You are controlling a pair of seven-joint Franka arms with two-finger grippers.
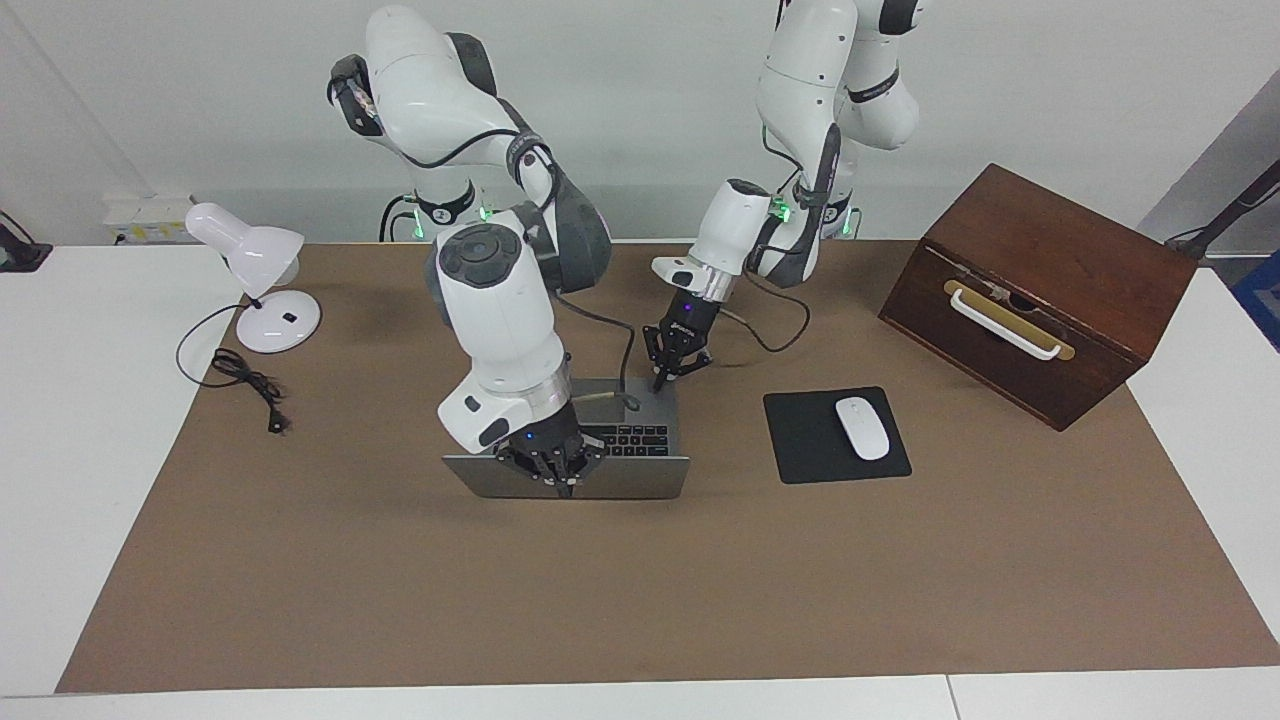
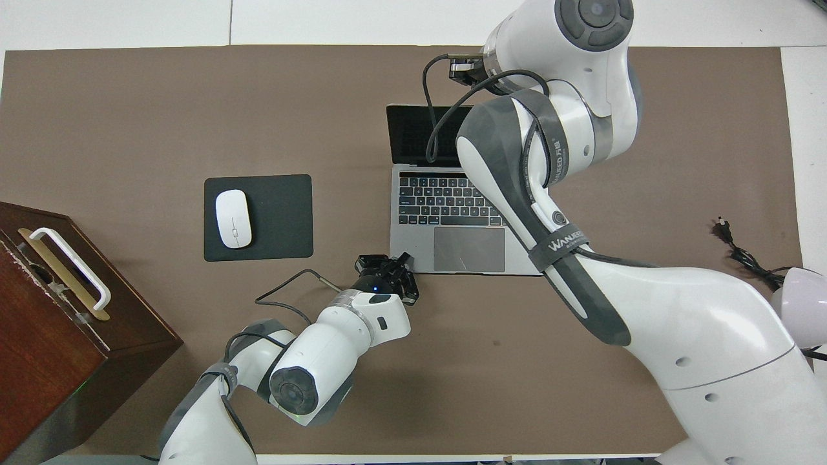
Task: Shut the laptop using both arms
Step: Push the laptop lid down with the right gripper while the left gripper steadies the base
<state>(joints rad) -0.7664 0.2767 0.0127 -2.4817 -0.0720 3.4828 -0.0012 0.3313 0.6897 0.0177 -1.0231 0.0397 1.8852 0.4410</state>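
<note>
The laptop is seen open on the brown mat that covers the worktop, its lid raised, its keyboard and trackpad turned toward the robots.

The right pincer is brought down at the lid's top edge, on the lid's outer face as the facing view shows it; its fingertips are pressed together and nothing is gripped between them. Contact with the lid cannot be told for certain. In the overhead view this pincer is partly hidden by the right arm, which is stretched across the laptop.

The left pincer is held at the corner of the laptop's base nearest the robots, toward the left arm's end of the worktop. Its fingertips are likewise shut, with nothing held. Whether the corner is touched cannot be told.

Beside the left pincer, toward the left arm's end, a white mouse is laid on a black mouse pad, with a wooden box farther along. Well apart from the right pincer, toward the right arm's end, a white desk lamp is set with its loose cord.
</note>
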